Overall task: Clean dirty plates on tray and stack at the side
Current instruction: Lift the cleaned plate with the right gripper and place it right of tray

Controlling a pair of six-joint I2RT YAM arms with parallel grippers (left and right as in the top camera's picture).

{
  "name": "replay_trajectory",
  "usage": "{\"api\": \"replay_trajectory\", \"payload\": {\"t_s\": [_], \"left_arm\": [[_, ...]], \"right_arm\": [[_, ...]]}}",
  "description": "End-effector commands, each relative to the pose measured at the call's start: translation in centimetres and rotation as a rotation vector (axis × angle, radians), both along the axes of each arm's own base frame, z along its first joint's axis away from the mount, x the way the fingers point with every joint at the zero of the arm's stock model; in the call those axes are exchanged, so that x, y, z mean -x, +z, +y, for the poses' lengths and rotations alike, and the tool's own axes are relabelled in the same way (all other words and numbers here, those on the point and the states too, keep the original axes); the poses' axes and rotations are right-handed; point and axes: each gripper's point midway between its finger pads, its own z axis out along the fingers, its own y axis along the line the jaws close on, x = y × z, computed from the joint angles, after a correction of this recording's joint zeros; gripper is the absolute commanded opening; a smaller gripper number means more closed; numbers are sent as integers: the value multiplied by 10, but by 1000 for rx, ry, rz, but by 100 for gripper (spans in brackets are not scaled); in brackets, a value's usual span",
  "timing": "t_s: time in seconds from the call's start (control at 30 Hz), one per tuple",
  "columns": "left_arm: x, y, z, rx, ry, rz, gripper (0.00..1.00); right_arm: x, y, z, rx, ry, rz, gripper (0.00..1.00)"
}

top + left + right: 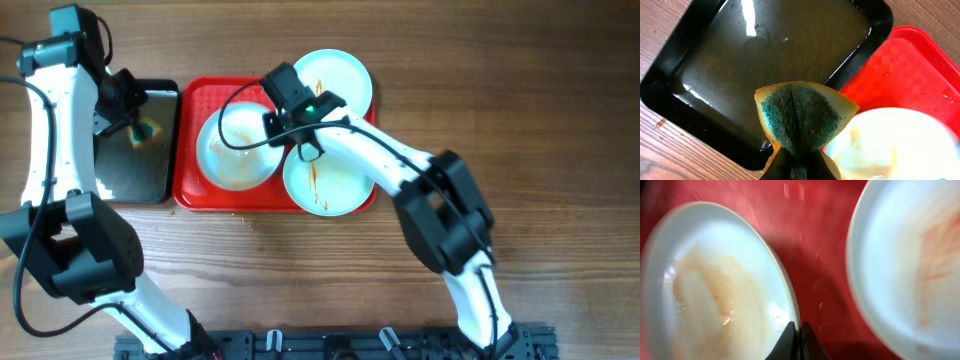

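A wooden tabletop point(520, 90) seen from above, with a red tray point(195, 100) in the middle and a black pan point(110, 185) touching its left side. Three pale plates lie on the tray: the left plate point(235, 150) carries a faint brown smear, the far plate point(345, 75) overhangs the tray's far right corner, and the near plate point(335, 190) shows a thin orange streak and overhangs the near edge. The right arm point(440, 200) rises from the near right edge of the tabletop, bends at the elbow and stretches left across the near plate, its wrist sitting between all three plates. Its gripper point(800, 340) points down, and in the wrist view the dark fingers point(789, 341) are pressed together on the right rim of the left plate, with the streaked neighbour plate just beside. Whether that plate is raised off the tray cannot be told. The left arm point(55, 120) stands along the left edge and bends inward over the pan. Its gripper point(792, 167) is clamped on a folded yellow sponge point(800, 112) with a blue-green scrub face turned to the camera. The sponge hangs above the pan's wet, shiny floor, near the rim that borders the tray.
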Motion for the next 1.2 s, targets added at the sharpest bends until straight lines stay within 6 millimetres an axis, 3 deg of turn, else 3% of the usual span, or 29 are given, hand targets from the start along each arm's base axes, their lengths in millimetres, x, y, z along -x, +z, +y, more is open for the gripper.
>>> {"api": "replay_trajectory", "payload": {"t_s": [0.0,0.07,0.3,0.43,0.73,0.8,0.93,1.0,1.07,1.1,1.13,1.17], "left_arm": [[-2,7,6,4,20,-27,4],[-2,7,6,4,20,-27,4],[-2,7,6,4,20,-27,4],[-2,7,6,4,20,-27,4],[-2,7,6,4,20,-28,4],[-3,7,6,4,20,-28,4],[-2,7,6,4,20,-27,4],[-2,7,6,5,20,-27,4],[-3,7,4,12,18,-29,4],[-3,7,3,21,16,-31,4],[-3,7,3,23,16,-32,4],[-3,7,3,23,16,-32,4]], "right_arm": [[-28,95,-23,162,-85,-347,4],[-27,120,-33,351,-137,-514,4],[6,186,-18,638,-245,-837,4],[17,202,-11,693,-261,-895,4],[17,200,-8,694,-233,-891,4],[20,174,7,669,-72,-814,4],[34,126,20,498,61,-601,4],[31,123,11,404,68,-510,4],[25,134,-5,258,64,-404,4],[19,142,-20,162,53,-334,4],[5,150,-53,36,14,-230,4],[0,152,-68,0,-8,-196,4]]}}
